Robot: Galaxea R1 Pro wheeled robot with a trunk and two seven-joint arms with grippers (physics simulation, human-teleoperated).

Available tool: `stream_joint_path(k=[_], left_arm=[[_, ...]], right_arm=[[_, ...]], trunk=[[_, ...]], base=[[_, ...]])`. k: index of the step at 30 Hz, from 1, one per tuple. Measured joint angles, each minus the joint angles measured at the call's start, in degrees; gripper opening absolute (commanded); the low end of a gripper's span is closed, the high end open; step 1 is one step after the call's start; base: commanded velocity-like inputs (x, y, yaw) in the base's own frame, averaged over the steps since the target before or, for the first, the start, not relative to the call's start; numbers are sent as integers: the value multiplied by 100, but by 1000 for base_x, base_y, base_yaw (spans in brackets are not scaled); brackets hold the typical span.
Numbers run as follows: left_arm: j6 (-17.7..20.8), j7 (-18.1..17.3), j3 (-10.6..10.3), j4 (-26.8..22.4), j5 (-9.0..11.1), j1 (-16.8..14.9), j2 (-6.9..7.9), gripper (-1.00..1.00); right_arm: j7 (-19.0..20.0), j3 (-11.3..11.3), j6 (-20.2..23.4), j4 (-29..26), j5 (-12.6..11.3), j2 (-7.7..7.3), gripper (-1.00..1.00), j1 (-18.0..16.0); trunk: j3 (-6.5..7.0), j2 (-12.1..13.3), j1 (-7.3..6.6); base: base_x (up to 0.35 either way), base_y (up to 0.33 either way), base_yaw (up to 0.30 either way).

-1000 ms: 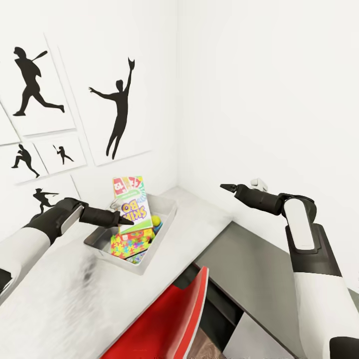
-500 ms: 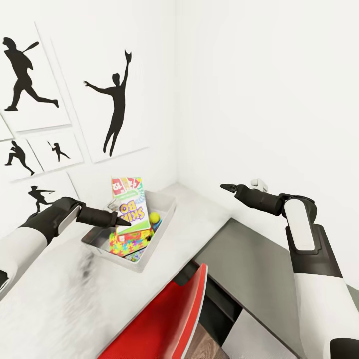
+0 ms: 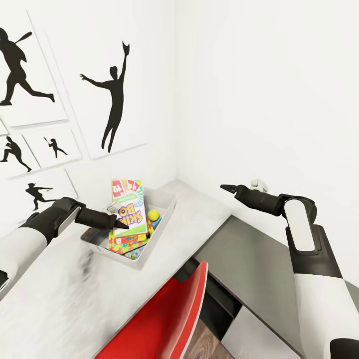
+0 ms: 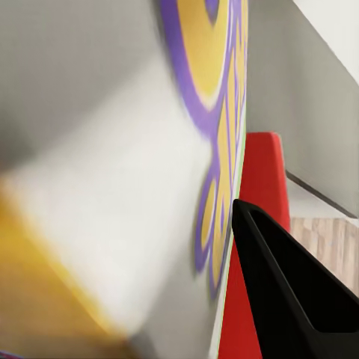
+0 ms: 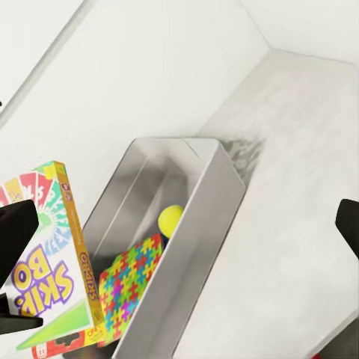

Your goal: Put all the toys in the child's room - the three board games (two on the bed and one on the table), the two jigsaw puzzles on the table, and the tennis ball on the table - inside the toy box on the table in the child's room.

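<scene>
Gripping the glossy, flat Skip-Bo carton (image 3: 128,208) upright over the bin (image 3: 160,227), the left gripper (image 3: 121,224) has its jaws clenched on the carton's lower part. The shallow grey bin, near the desk's (image 3: 75,304) far corner, holds a jigsaw slab (image 5: 129,280) and round ball (image 5: 170,220). The right gripper (image 3: 225,188) hangs unclenched, grasping nothing, above the desk's right edge.

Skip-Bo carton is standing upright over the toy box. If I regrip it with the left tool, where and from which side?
Pinch the Skip-Bo carton across its two broad faces at its lower left edge, coming from the robot's left, where the left tool sits. It stands nearly upright over the toy box, so its thin side faces that way.
</scene>
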Motion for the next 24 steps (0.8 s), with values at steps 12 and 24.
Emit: stream_joint_path(k=[12,24], left_arm=[[-6,25,-2,8,-10,1,-2,-100],[-32,28,-2,10,-8,2,-1,-100]], right_arm=[[0,-3,0,0,0,0,100,1],[0,-3,0,0,6,0,100,3]], trunk=[[-113,0,0],[-225,0,0]], base=[[0,0,0],[0,0,0]])
